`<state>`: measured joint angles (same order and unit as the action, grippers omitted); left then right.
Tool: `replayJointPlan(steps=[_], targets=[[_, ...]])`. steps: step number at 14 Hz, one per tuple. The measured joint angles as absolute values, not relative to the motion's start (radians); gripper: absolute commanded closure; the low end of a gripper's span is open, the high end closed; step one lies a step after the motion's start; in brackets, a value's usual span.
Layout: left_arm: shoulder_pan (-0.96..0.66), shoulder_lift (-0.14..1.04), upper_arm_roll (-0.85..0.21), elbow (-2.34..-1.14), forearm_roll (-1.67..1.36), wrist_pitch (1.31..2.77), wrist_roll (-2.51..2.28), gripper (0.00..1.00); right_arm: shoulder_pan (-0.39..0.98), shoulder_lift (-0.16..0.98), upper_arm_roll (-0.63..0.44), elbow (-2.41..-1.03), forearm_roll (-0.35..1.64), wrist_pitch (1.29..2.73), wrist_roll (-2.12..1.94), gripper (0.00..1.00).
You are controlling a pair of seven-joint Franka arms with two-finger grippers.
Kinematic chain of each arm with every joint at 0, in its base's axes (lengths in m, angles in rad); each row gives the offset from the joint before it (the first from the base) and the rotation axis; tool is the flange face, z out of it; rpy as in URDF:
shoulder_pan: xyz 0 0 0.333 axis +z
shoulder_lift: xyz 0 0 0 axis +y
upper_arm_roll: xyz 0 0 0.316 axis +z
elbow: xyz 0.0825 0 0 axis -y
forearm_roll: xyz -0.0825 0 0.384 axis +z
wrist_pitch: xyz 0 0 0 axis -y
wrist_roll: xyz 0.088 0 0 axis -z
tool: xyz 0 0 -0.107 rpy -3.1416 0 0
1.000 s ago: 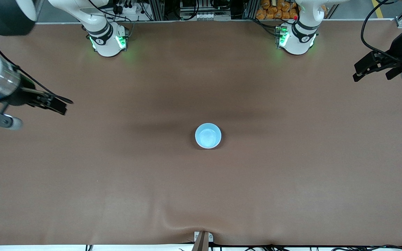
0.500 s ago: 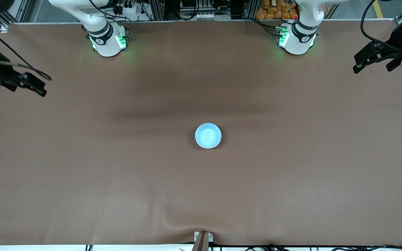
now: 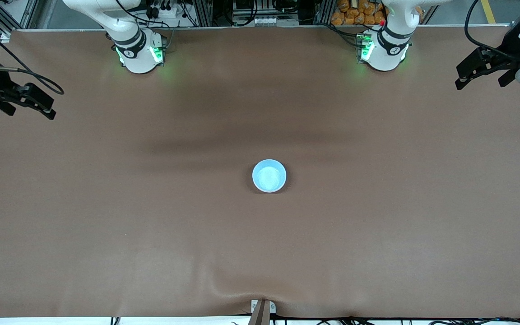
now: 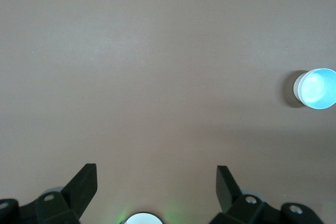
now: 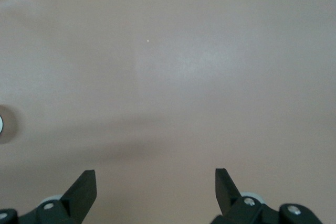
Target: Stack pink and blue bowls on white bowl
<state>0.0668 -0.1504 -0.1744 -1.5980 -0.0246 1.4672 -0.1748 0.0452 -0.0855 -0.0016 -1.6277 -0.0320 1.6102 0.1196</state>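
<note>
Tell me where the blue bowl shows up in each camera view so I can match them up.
Front view: the blue bowl sits mid-table on the brown table cover, both grippers well off toward the table's ends.
Left wrist view: the bowl shows at the picture's edge, far from the open left gripper.
Right wrist view: no blue shows; only a sliver of something round at the picture's edge, too little to identify.
Shared landmark: the brown table cover.

My two arms are glossy white with black joint bands; each base point(image 3: 140, 54) glows green. Black cables loop off both wrists. My left gripper point(image 4: 156, 187) and right gripper point(image 5: 156, 187) carry matte black wedge fingers with silver screws.
</note>
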Motion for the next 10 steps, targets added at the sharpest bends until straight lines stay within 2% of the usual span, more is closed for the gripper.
replayJointPlan(steps=[10], targets=[[0.067,-0.15,-0.175,-1.598,-0.025,1.46,-0.175,0.0,0.041,-0.049,-0.006,-1.578,-0.032,1.565,0.069,0.0]])
